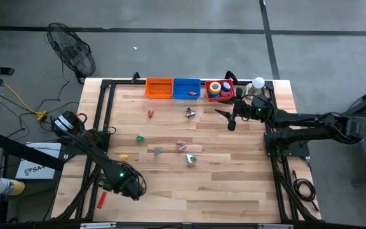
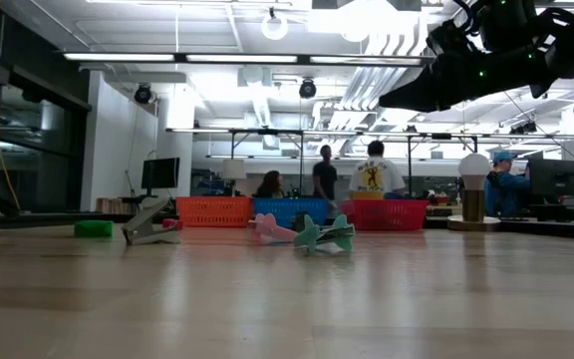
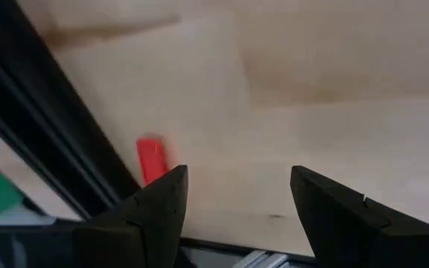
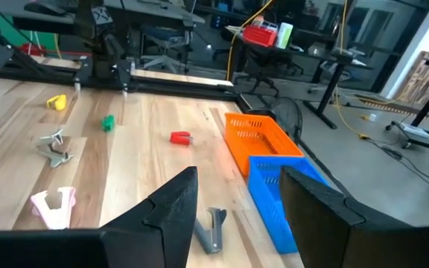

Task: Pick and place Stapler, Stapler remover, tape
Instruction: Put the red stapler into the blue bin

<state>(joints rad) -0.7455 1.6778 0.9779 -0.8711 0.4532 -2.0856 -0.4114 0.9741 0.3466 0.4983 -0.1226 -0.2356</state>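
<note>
A light wooden table [image 1: 189, 178] seen from above carries three bins along its far edge: an orange bin [image 1: 159, 88], a blue bin [image 1: 186, 88] and a red bin [image 1: 220, 90]. The tape rolls [image 1: 219, 88], yellow, blue and pink rings, already sit stacked inside the red bin. The right gripper [image 1: 231, 119] hangs above the table just in front of the red bin, its jaws spread and holding nothing. Its wrist view shows a grey staple remover [image 4: 212, 228] lying on the wood close beneath it, beside the blue bin. This looks like a later pick: a good grab would mean coming straight down with the fingers straddling the remover's narrow body, since its splayed claws could slip sideways. Other small pieces lie scattered toward the table's middle, well apart from the red bin: a pink remover [image 4: 53, 206], a small red stapler [image 4: 180, 137], a green piece [image 4: 108, 122] and a yellow piece [image 4: 56, 102]. The left gripper [image 3: 237, 201] is moving at the near left corner, far from the red bin, jaws spread and empty, with a red stapler [image 3: 152, 159] just beside the dark table frame [image 3: 65, 149]. That frame crowds any grasp there. The table's centre offers open room for both arms.
</note>
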